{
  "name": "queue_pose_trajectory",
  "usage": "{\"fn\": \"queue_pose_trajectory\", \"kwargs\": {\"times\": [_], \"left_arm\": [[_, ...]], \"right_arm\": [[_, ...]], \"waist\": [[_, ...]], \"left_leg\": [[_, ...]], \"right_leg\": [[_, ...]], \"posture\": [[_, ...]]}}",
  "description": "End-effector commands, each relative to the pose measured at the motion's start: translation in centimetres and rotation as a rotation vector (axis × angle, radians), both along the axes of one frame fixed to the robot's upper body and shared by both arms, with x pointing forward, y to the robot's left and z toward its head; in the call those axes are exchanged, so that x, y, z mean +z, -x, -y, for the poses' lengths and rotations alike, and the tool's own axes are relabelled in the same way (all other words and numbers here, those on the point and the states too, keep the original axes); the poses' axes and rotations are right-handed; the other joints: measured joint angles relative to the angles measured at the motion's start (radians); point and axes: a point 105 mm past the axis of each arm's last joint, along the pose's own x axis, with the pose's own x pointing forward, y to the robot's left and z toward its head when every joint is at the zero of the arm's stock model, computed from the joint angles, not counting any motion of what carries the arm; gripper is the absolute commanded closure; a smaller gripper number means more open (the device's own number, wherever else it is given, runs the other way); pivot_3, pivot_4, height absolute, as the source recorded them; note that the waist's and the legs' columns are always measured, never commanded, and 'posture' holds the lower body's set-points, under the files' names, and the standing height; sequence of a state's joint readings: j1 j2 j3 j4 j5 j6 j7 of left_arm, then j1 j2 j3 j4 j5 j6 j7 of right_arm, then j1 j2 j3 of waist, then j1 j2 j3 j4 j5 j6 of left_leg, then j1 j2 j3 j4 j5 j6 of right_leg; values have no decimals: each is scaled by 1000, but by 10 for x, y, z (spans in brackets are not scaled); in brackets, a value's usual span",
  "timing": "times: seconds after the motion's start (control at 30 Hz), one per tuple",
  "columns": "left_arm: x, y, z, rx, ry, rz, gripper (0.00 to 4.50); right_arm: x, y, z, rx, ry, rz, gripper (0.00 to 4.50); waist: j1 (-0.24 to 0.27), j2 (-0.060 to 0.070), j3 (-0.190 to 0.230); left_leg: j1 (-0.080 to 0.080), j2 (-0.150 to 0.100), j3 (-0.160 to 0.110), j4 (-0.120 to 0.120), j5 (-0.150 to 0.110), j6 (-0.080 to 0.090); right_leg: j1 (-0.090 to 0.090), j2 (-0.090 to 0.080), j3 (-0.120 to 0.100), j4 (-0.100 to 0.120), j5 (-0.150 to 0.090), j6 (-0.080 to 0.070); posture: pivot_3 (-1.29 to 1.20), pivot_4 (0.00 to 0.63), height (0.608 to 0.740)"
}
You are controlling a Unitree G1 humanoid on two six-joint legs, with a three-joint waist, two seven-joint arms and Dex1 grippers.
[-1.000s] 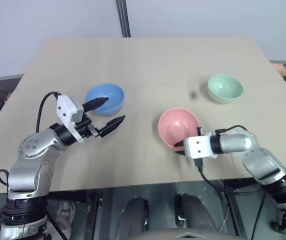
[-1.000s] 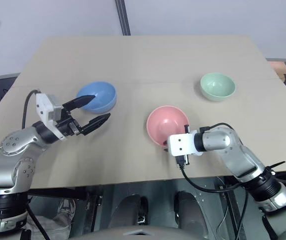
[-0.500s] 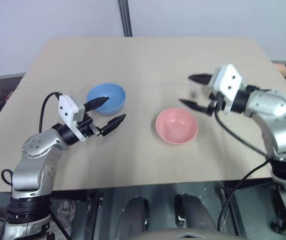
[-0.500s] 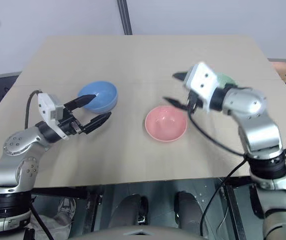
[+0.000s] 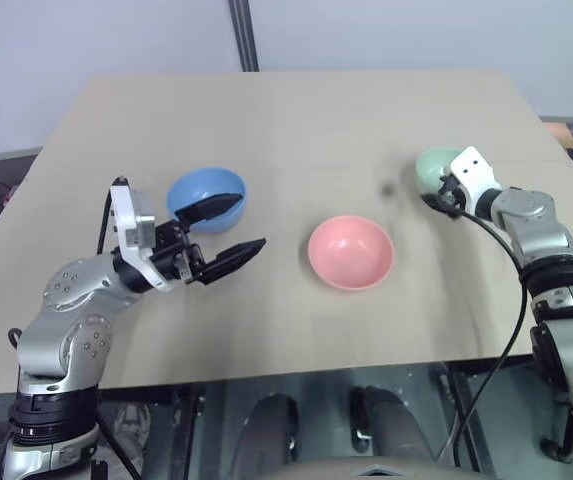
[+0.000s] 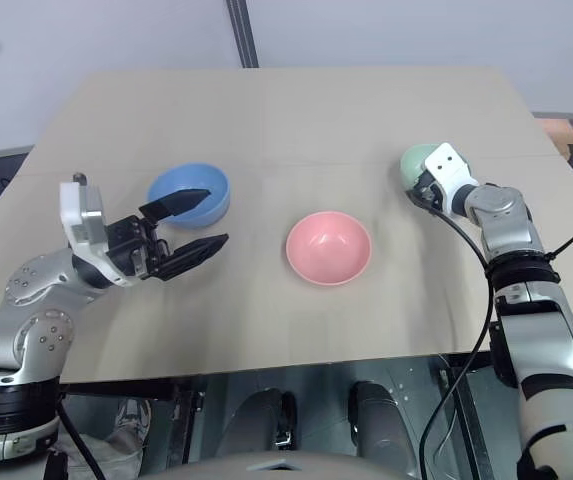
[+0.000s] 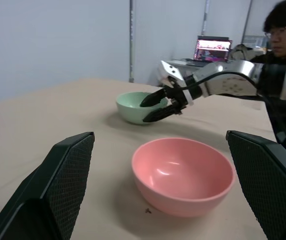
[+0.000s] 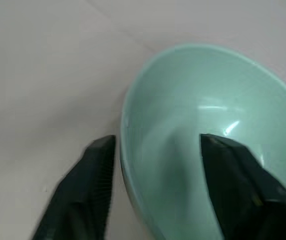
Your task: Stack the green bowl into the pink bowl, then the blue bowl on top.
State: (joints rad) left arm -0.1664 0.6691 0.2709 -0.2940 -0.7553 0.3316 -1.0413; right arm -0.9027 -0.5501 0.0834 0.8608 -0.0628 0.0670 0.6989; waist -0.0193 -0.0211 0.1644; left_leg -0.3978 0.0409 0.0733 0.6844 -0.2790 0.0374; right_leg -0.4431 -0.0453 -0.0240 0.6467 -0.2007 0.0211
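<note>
My right gripper (image 7: 158, 106) is at the green bowl (image 8: 217, 130), one finger inside and one outside its near rim, so the wall sits in the gap. The jaws are partly apart and not yet pressing, so I hold nothing there. This straddle suits a thin-walled bowl: a pinch on the rim should lift it cleanly. The green bowl stands on the table (image 5: 296, 130) at my right, well apart from the pink bowl (image 5: 351, 251), which waits empty in the middle as the base of the stack. My left gripper (image 5: 228, 232) hangs wide open and empty just beside the blue bowl (image 5: 198, 187), ready for its later turn.
</note>
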Motion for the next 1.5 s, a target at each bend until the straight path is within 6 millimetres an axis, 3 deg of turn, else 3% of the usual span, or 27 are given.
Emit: {"fn": "queue_pose_trajectory", "kwargs": {"times": [0.03, 0.1, 0.13, 0.33, 0.43, 0.5, 0.57, 0.63, 0.8, 0.83, 0.9, 1.0, 1.17, 1.27, 1.33, 1.43, 1.5], "left_arm": [[12, 6, 1, -19, -4, 45, 0], [12, 5, 0, -9, -1, 40, 0], [11, 5, 0, -4, 1, 37, 0], [8, -1, -3, 39, 37, 24, 0], [3, -12, -8, 103, 38, 21, 0], [1, -19, -11, 144, 34, 29, 0], [1, -40, -25, 308, -11, 83, 0], [-2, -58, -35, 433, -57, 103, 0], [-2, -66, -36, 480, -106, 150, 0], [-1, -68, -37, 493, -106, 149, 0], [-3, -72, -41, 529, -120, 129, 0], [-12, -80, -48, 674, -297, 179, 0], [-30, -75, -45, 710, -538, 161, 0], [-45, -79, -43, 681, -834, 167, 0], [-48, -82, -38, 647, -941, 180, 0], [-50, -86, -32, 616, -972, 164, 833], [-52, -88, -30, 603, -983, 155, 1679]], "right_arm": [[24, -6, -3, 27, -1, 77, 3332], [27, -6, -5, 39, 10, 99, 4285], [29, -5, -6, 47, 19, 114, 4441], [65, 17, -29, 220, 18, 238, 4441], [86, 70, -74, 492, -77, 248, 4441], [88, 101, -92, 612, -103, 217, 4441], [76, 138, -120, 712, -133, 152, 4441], [50, 162, -142, 756, -136, 82, 4441], [15, 167, -151, 724, -90, -17, 4441], [6, 166, -150, 720, -62, -30, 3710], [2, 164, -150, 707, -55, -23, 2955], [29, 152, -148, 641, -117, 121, 1909], [63, 160, -136, 636, -239, 203, 1909], [67, 165, -126, 614, -273, 199, 1909], [65, 164, -124, 594, -262, 203, 1909], [66, 163, -125, 577, -267, 215, 1871], [65, 163, -125, 573, -270, 219, 1871]], "waist": [[1, 0, 0], [2, 0, 0], [2, 0, 0], [5, 1, 1], [8, 1, 1], [11, 1, 1], [11, 1, 1], [11, 1, 1], [14, -1, 0], [13, -2, -1], [13, -2, -1], [13, -2, -1], [14, -2, -1], [16, -2, -1], [22, -2, -1], [26, -1, -1], [25, -1, -1]], "left_leg": [[0, 0, 0, 0, 0, 0], [0, 0, 0, 0, 0, 0], [0, 0, 0, 0, 0, 0], [-1, 1, 0, 0, 0, 0], [-1, 2, -1, 0, 0, 0], [-1, 4, -3, -1, 0, 0], [-1, 5, -2, 0, -1, 1], [-1, 3, -2, 0, -1, 1], [1, 1, -2, 1, -1, 1], [0, 0, -2, 2, -1, 1], [0, 0, -2, 3, -1, 1], [0, 0, -2, 2, -1, 1], [-1, 0, -2, 2, -1, 1], [-1, 0, -2, 1, -1, 1], [-1, 0, -2, 0, -1, 1], [-1, 0, 0, 0, -1, 1], [0, 0, -1, 1, -1, 1]], "right_leg": [[0, 0, 0, -1, 0, 0], [0, 0, 0, -1, 0, 0], [0, 0, 0, -1, 0, 0], [0, 0, 0, -1, 0, 0], [0, -1, -1, -1, 0, 0], [0, -1, -3, -1, 0, 0], [0, -1, -3, -1, 0, 0], [1, -1, -4, -1, 0, 0], [2, -1, -4, 0, 0, 1], [2, -1, -4, 0, 0, 1], [2, -2, -4, 0, 0, 1], [2, -1, -5, 0, 0, 1], [2, -1, -5, -1, 0, 1], [2, -1, -5, -2, 0, 1], [2, -1, -6, -2, 0, 1], [2, -1, -6, -2, 0, 1], [1, -1, -5, -1, 0, 1]], "posture": [[0, 150, 740], [0, 150, 740], [0, 150, 740], [0, 150, 740], [0, 150, 740], [0, 150, 740], [0, 150, 740], [0, 150, 740], [0, 150, 740], [0, 150, 740], [0, 150, 740], [0, 150, 740], [0, 150, 740], [0, 150, 740], [0, 150, 740], [0, 150, 740], [0, 150, 740]]}}
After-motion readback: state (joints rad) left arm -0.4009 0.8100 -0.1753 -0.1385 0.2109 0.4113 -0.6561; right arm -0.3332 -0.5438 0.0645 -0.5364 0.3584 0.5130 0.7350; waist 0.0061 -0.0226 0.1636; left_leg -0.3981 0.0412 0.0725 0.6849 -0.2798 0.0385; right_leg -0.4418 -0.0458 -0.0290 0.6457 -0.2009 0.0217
